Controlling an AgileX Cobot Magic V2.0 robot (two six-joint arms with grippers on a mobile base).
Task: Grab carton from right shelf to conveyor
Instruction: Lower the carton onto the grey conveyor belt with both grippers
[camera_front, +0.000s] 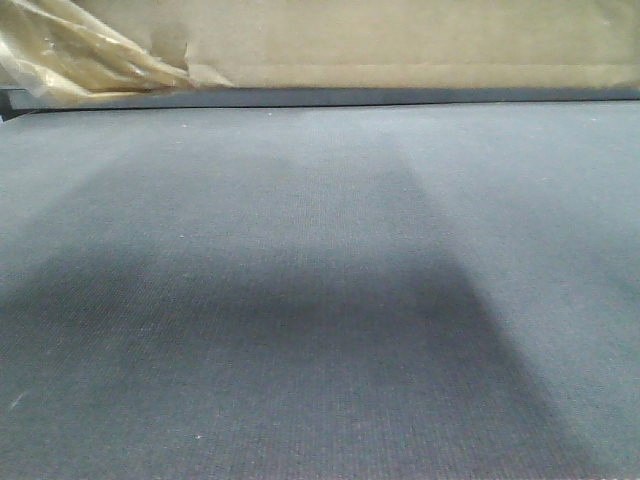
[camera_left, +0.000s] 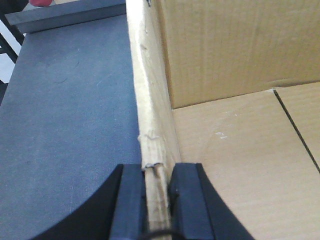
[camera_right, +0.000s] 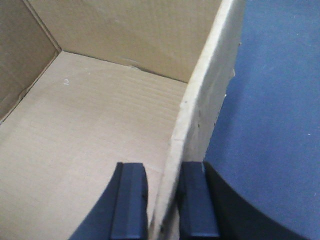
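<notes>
- One carton (camera_front: 400, 40), an open-topped brown cardboard box, lies along the far edge of the conveyor (camera_front: 320, 300) in the front view. I cannot tell whether its underside rests on the belt or hangs just above it.
- Inside the carton the wrist views show only bare cardboard: the walls, and a floor with one dark seam (camera_left: 295, 125) between its flaps.
- One wad of yellowish clear tape (camera_front: 70, 50) sits on the carton's outer face, near the belt's far left corner.
- Two grippers, one on each side wall of the carton.
- The left gripper (camera_left: 157, 180) pinches the carton's left wall. One black finger (camera_left: 131, 200) is outside over the belt, and the other is inside the box.
- The right gripper (camera_right: 162, 185) pinches the right wall in the same way, with one finger (camera_right: 129, 200) inside and one outside over the belt.
</notes>
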